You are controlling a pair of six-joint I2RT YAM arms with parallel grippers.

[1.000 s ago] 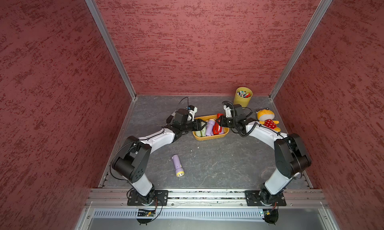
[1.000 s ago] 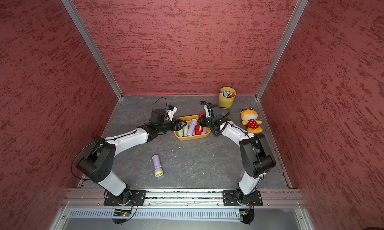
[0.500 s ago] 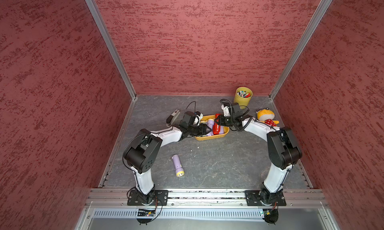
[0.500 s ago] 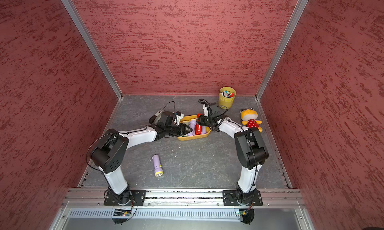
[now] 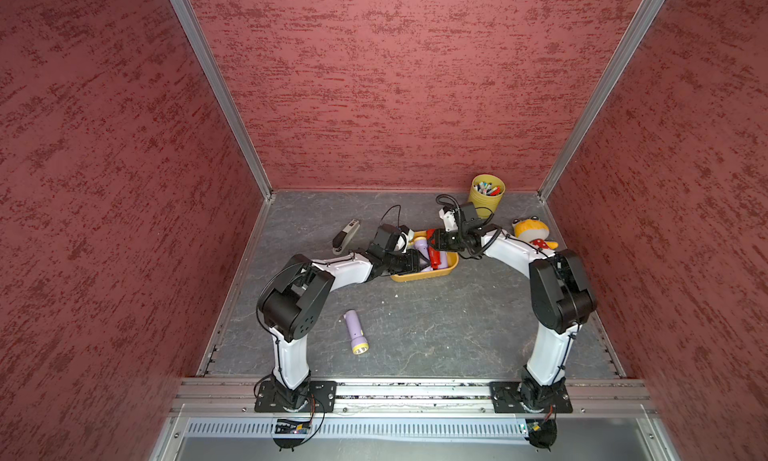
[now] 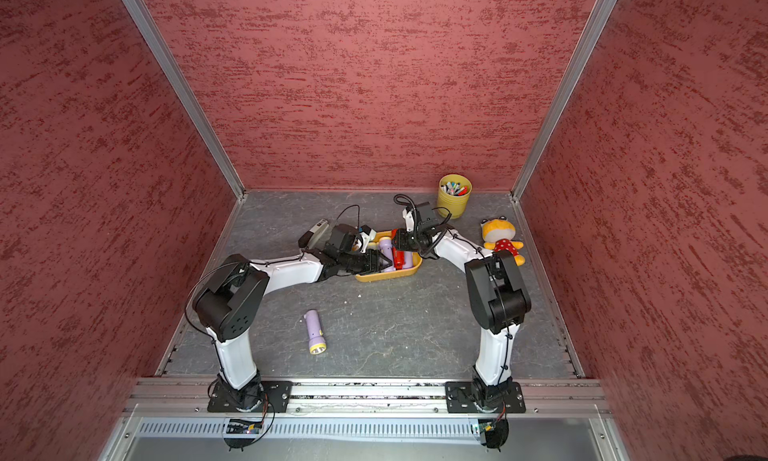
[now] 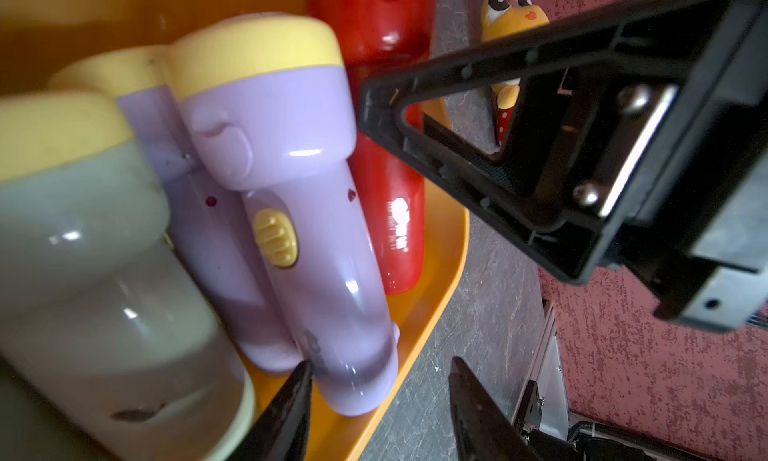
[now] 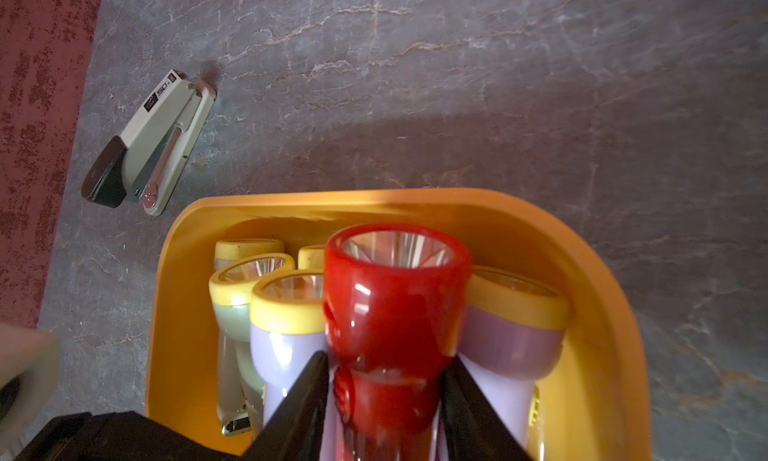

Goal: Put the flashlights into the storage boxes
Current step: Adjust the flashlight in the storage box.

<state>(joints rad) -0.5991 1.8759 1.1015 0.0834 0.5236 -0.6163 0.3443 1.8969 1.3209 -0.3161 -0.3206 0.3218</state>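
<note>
A shallow orange-yellow tray sits on the worktop, packed with lilac, green and red flashlights side by side. A red flashlight is highest. One lilac flashlight lies alone, well apart.

We see a grey stone-patterned tabletop. Directly on it:
- shallow orange-yellow plastic tray, mid-back
- lilac plastic flashlight on its side, yellow-rimmed head toward the front, well apart from the tray
- grey-white stapler, left of the tray
- tall yellow cup of pens and orange plush toy, back right
</note>
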